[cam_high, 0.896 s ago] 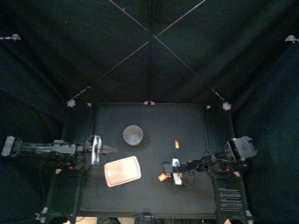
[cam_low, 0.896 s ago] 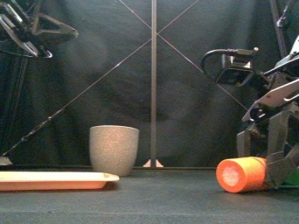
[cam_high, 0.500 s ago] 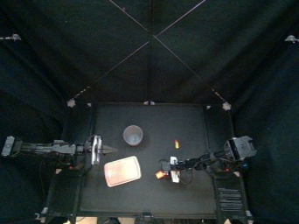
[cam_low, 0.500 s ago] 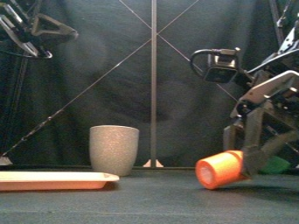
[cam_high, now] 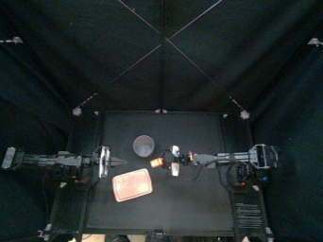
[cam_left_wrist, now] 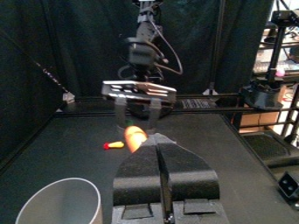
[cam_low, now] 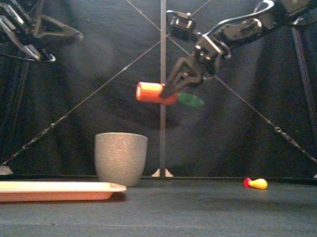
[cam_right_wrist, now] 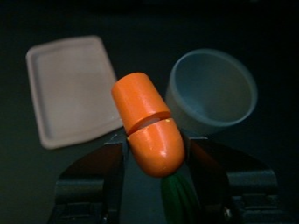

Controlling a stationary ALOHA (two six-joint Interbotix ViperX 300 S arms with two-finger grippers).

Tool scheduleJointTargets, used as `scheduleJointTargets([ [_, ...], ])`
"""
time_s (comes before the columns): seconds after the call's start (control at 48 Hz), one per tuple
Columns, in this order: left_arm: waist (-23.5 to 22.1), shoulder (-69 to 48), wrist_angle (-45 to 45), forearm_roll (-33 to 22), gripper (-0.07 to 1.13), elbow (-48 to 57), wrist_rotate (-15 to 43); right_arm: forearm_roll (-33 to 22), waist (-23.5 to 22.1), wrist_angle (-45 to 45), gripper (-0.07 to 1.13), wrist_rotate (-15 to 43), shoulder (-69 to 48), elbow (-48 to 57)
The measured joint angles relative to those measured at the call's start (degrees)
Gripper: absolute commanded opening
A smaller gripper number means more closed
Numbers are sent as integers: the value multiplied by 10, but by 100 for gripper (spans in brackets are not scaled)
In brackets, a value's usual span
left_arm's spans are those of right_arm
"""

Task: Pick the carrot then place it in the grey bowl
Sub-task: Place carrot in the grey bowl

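My right gripper is shut on the orange carrot and holds it lying level, high above the table, its green top behind the jaws. In the top view the carrot hangs just right of and in front of the grey bowl. The right wrist view shows the carrot between my jaws with the bowl below and beyond it. The bowl stands upright on the table. My left gripper is shut and holds nothing, resting at the table's left.
A flat pink tray lies in front of the bowl, low at the front view's left. A small yellow and red toy lies on the table to the right.
My right gripper has lifted the carrot off the table at the right and carried it up and left, close to the grey bowl. The left arm has not moved.
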Motion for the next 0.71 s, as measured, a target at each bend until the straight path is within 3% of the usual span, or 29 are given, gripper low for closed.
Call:
scheduleJointTargets([
  [0.188,0,0,1,0,-1,0,0,2,-49,0,31,-1,63,-76],
  [0.438,0,-1,4,0,-1,2,0,15,-76,2,36,1,154,-154],
  [0.583,0,-2,4,-1,-1,3,0,38,-81,3,53,0,176,-178],
  [0.708,0,-5,4,-1,-1,3,0,55,-84,3,75,0,176,-181],
])
